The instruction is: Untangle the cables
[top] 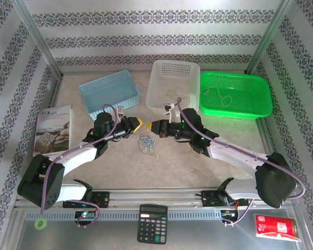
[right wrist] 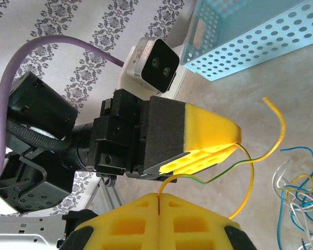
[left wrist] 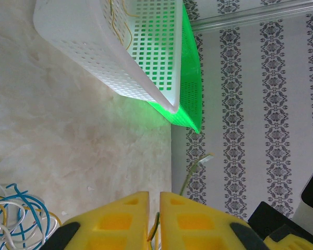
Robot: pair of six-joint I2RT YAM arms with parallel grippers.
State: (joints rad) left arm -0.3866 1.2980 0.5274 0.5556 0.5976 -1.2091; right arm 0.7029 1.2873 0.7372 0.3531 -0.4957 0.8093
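Above the middle of the tabletop, the left end effector and the right end effector meet almost tip to tip, just over the loose heap of cables. The right one is closed tight, the left one still closing; a single yellow cable runs from one seam to the other, so the right one appears to pinch it and the left one is about to, though the right one's hold is hard to confirm. Gripping it at two places probably serves to pass this strand from right to left, now that it is clear of the blue and whitish loops lying below. The white basket and the green basket behind each contain a separate wire or two, so they are likely the place for freed strands.
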